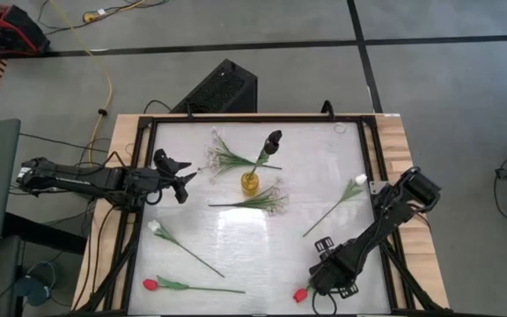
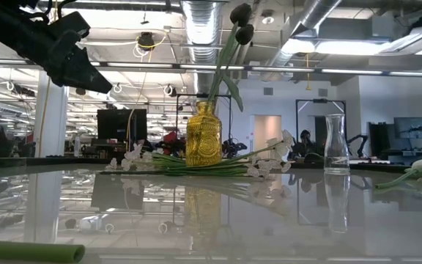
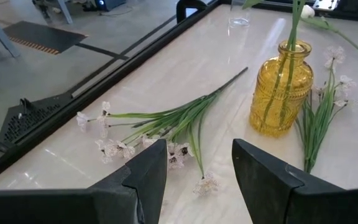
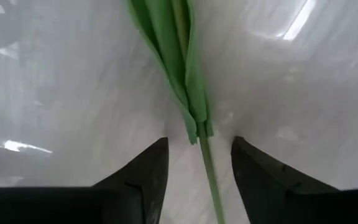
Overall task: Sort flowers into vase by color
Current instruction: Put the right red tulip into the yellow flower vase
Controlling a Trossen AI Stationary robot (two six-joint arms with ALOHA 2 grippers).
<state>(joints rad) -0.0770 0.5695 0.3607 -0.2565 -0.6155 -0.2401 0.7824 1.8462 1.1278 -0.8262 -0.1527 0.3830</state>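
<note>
Overhead, pipes cross the room; each gripper (image 3: 196,171) (image 4: 199,165) gapes above the glossy white table (image 1: 324,167).

**Flower and vase count**

You have two red buds (image 1: 150,284), two white buds (image 1: 154,226), and two sprays (image 1: 227,158) of tiny white blossoms lying on the table (image 1: 324,167). Two dark blooms stand in the one yellow vase (image 1: 250,182). One clear carafe (image 2: 335,144) stands apart. Two arms work here.
</note>
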